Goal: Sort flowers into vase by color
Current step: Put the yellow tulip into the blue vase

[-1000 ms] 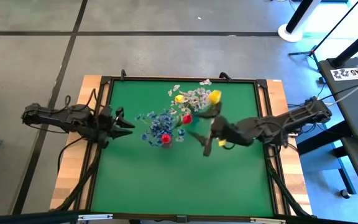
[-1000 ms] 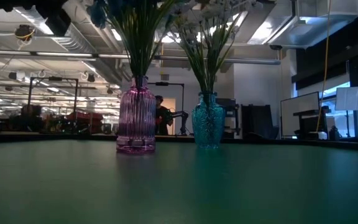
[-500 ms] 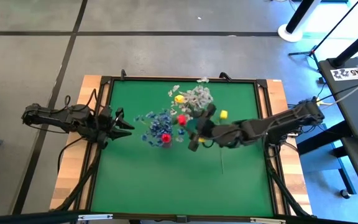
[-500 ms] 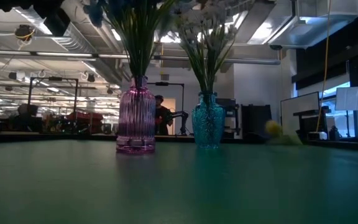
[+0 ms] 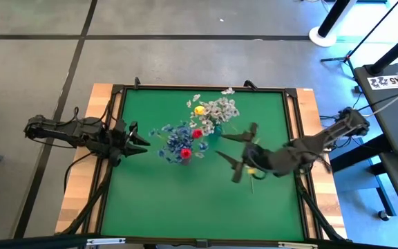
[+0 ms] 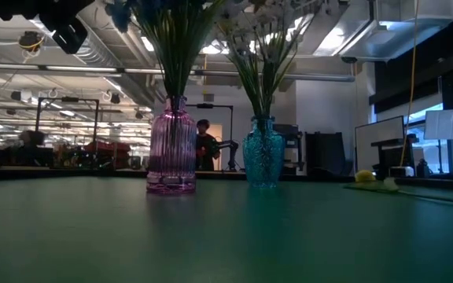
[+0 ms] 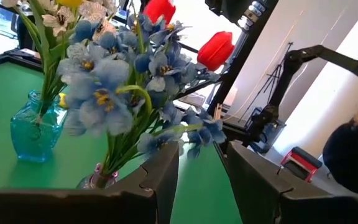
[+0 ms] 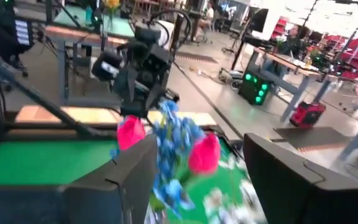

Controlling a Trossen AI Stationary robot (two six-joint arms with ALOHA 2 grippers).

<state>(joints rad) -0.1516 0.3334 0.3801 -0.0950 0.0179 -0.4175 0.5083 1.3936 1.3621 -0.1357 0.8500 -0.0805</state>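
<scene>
A purple vase [image 6: 171, 153] holds blue sprays [image 5: 175, 136] and red tulips [image 5: 197, 133]. A teal vase [image 6: 263, 153] holds white sprays [image 5: 218, 108] and a yellow tulip [image 5: 199, 109]. Both stand on their bases on the green table. Another yellow tulip [image 6: 366, 178] lies flat on the table right of the vases, partly under my right gripper [image 5: 252, 171]. My right gripper [image 5: 228, 149] hovers open right of the vases, with nothing between its fingers [image 8: 197, 180]. My left gripper [image 5: 140, 140] waits open at the table's left edge, pointing at the purple vase [image 7: 98, 177].
The green table has a dark raised frame [image 5: 202, 88] on a wooden base. Bare green surface lies in the near half [image 5: 185, 200]. Beyond the table are desks, equipment and a person [image 6: 204, 145] far off in the room.
The loose yellow tulip stood high beside the teal vase a second ago. It has since dropped and now lies flat on the table to the right. My right gripper has swung from the teal vase toward the table's near-right and turned.
</scene>
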